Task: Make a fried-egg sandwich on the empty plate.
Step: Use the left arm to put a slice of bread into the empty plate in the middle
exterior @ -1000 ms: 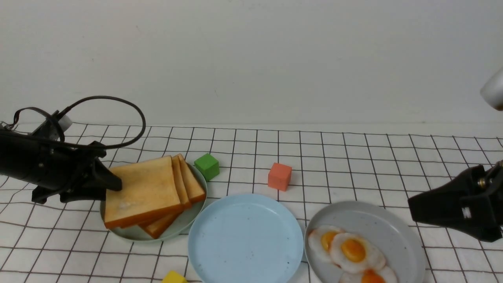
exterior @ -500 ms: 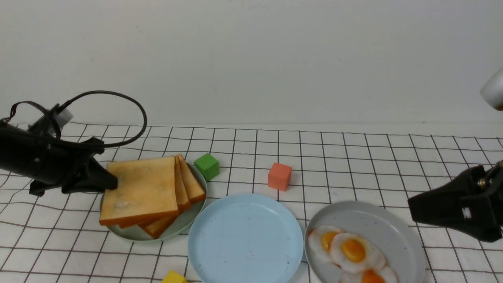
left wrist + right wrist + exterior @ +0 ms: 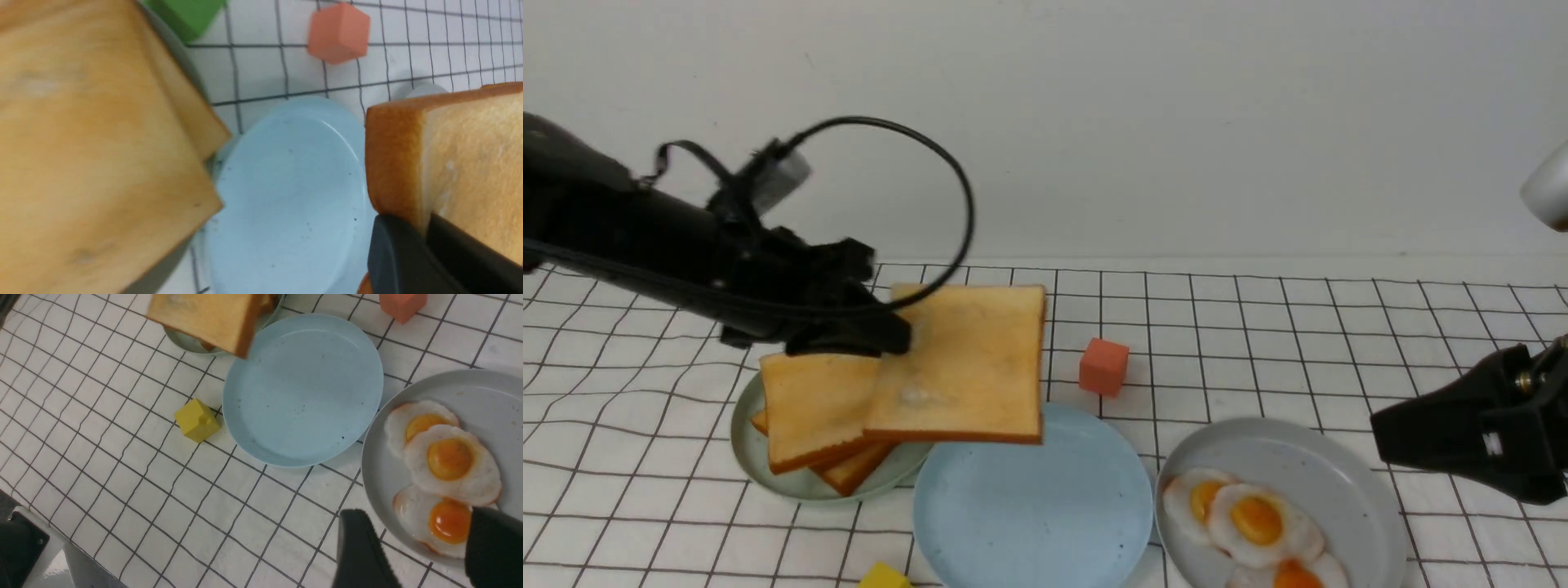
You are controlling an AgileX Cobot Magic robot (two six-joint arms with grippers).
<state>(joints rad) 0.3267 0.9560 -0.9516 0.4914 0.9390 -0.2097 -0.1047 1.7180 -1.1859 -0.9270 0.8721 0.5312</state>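
Toast slice [image 3: 968,363] hangs raised, gripped by the left gripper [image 3: 900,336]; the right gripper [image 3: 416,547] stands wide.

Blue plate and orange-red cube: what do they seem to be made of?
The light blue plate looks like glazed ceramic, or perhaps melamine, with a smooth satin finish: tiny dark specks and a soft sheen along its rim. The orange-red cube could be painted wood or foam, matte, as its faces show no sharp highlights.
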